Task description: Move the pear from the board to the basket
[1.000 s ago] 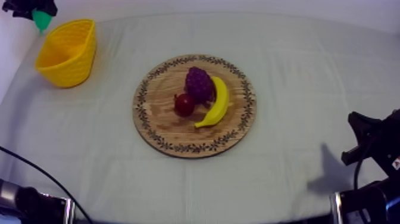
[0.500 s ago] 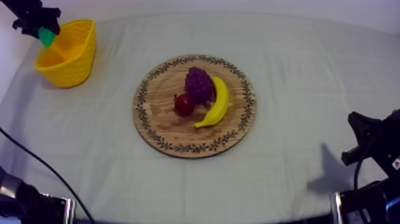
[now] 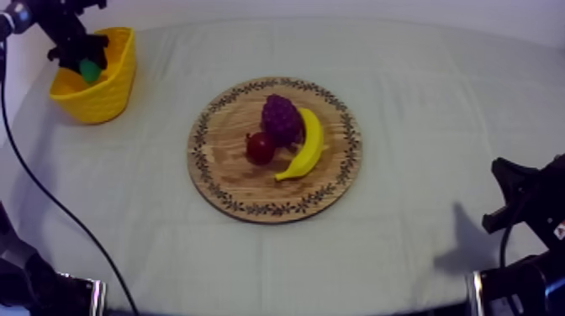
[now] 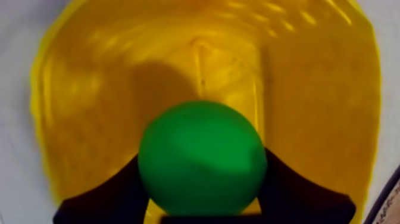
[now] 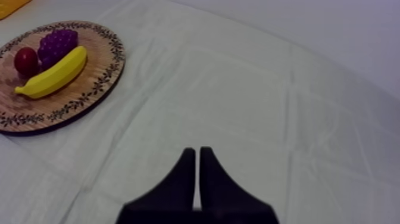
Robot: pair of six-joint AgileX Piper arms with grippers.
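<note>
Left gripper (image 4: 203,179) is seen clamped on the pear (image 4: 201,156), with one black finger pressed against each side of the green fruit. In the top view the same gripper (image 3: 82,60) is shown at the far left corner of the table, set in the mouth of the yellow basket (image 3: 113,88), and the pear (image 3: 88,71) is held inside the rim. From the left wrist, the basket's floor and walls (image 4: 321,107) are seen directly beyond the pear, and a shadow is cast on the floor. The fruit is judged to be hanging above the bottom rather than resting on it, though contact cannot be ruled out.

The step in hand is judged to be the placing: the pear is off the wooden board (image 3: 225,172) and over its goal, so only the release is left. What is called for next is that the fingers be parted so that the pear is dropped within the walls. The arm should then be raised straight up so that the basket's rim is not caught and the basket tipped.

On the board lie the banana (image 3: 307,143), the bunch of grapes (image 3: 282,118) and the small red fruit (image 3: 260,147). The right gripper (image 5: 197,156) is parked low at the table's right side, its fingers pressed together on nothing, well apart from the board.
</note>
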